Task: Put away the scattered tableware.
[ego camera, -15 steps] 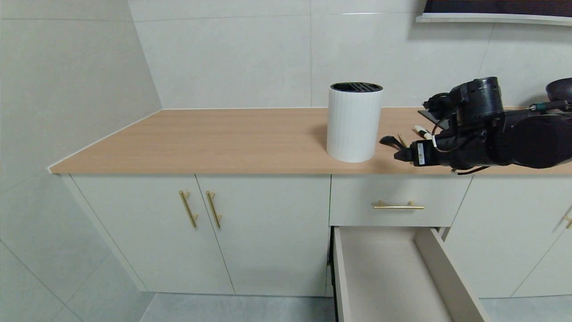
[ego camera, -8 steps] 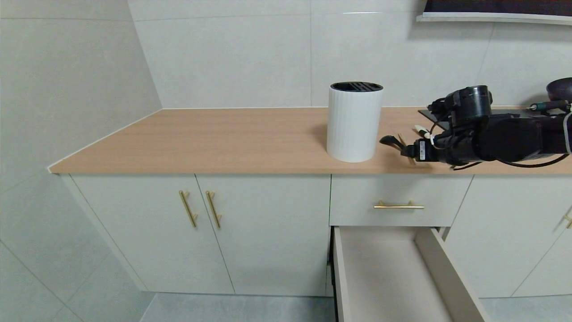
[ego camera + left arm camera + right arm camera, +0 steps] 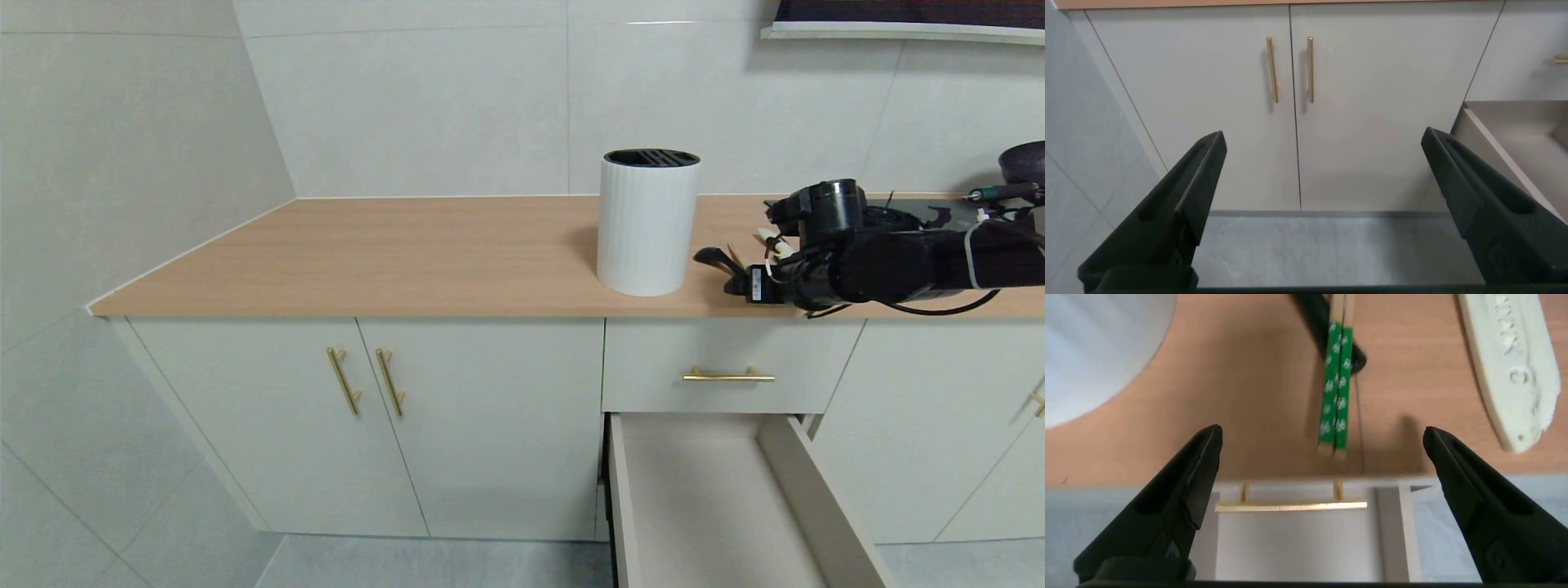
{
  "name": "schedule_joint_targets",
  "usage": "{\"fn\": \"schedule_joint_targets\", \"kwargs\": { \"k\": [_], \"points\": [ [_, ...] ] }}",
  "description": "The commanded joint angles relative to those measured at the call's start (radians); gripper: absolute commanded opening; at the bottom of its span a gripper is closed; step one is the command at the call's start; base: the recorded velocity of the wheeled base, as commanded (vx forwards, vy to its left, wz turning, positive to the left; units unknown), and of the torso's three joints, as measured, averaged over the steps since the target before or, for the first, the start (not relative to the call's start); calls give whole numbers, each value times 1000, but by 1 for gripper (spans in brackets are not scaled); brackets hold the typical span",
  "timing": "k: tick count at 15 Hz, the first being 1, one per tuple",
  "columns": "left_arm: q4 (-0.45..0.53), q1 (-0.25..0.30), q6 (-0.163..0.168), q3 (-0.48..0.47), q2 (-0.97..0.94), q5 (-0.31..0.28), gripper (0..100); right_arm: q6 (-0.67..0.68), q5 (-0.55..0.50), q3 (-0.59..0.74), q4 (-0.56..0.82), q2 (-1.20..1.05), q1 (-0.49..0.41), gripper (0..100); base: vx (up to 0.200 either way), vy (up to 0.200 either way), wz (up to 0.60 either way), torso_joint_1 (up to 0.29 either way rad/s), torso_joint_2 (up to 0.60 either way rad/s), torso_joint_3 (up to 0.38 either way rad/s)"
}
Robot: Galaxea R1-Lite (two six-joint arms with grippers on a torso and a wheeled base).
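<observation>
Picking up is being taken as the step in hand. The right gripper (image 3: 735,284) is being held low over the front edge of the counter (image 3: 408,253), and its jaws are being shown wide apart with nothing between them. A pair of green-banded chopsticks (image 3: 1337,396) is lying flat on the counter just ahead of that opening. It is crossing a black utensil (image 3: 1308,314), near the white holder (image 3: 647,220), and a white utensil (image 3: 1507,367) is lying close on the other side. The left gripper (image 3: 1323,139) is being held low before the cabinet doors (image 3: 1290,106), its jaws also apart and empty. Below the counter, the lower drawer (image 3: 618,490) is standing open.

By this reading, the next move is calling for the jaws to be brought down around the near ends of the chopsticks and closed across both sticks together. Because the sticks are thin and flat on the wood, a low, square approach is being called for, and the black utensil beneath is better not caught. Whether the holder or the drawer is being meant for them cannot be told.
</observation>
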Motion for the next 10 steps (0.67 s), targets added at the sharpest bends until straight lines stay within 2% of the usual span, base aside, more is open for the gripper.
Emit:
{"fn": "schedule_joint_targets", "kwargs": {
  "k": [1,2,3,10],
  "points": [
    [-1,0,0,-1,0,0,100,0,1,-9,2,19,-3,100,0,0,0,0,0,0],
    [-1,0,0,1,0,0,100,2,1,-9,0,19,-3,100,0,0,0,0,0,0],
    [-1,0,0,-1,0,0,100,3,1,-14,0,19,-3,0,0,0,0,0,0,0],
    [-1,0,0,1,0,0,100,11,1,-23,2,14,-15,0,0,0,0,0,0,0]
  ]
}}
